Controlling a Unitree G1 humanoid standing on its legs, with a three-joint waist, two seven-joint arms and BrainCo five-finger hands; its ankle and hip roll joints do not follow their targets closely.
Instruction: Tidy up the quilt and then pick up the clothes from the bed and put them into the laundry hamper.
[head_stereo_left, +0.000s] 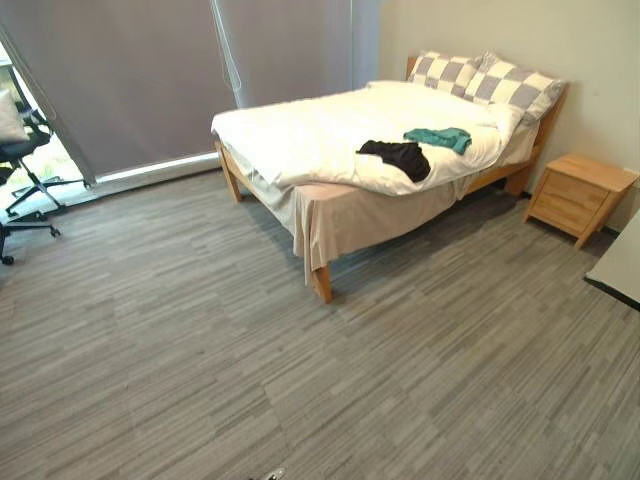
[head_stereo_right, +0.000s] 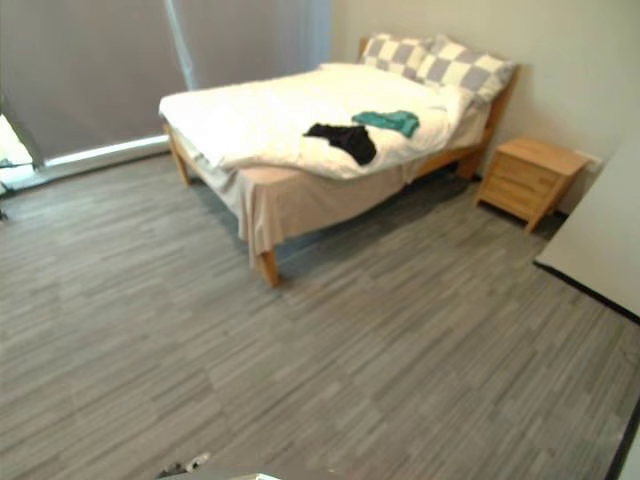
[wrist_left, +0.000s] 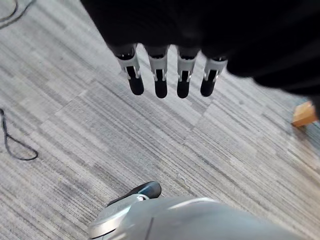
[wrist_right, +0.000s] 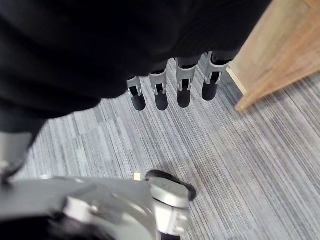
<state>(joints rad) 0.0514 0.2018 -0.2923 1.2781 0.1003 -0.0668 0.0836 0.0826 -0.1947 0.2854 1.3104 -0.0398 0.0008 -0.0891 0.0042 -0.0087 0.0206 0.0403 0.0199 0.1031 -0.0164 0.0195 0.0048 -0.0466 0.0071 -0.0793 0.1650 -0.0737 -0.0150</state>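
Across the room stands a wooden bed (head_stereo_left: 322, 283) with a white quilt (head_stereo_left: 310, 130) lying rumpled on it, its near edge hanging unevenly over a beige sheet. A black garment (head_stereo_left: 398, 156) lies on the quilt's near side, and a teal garment (head_stereo_left: 440, 137) rests just behind it toward the pillows. My left hand (wrist_left: 160, 82) hangs over the grey floor with straight fingers and holds nothing. My right hand (wrist_right: 170, 92) also hangs open above the floor, next to a wooden panel (wrist_right: 280, 50).
Two checked pillows (head_stereo_left: 480, 78) lean at the headboard. A wooden nightstand (head_stereo_left: 578, 195) stands right of the bed, and a pale wall juts in at the right. An office chair (head_stereo_left: 20, 160) sits far left by grey curtains (head_stereo_left: 150, 70). Wide grey floor lies between me and the bed.
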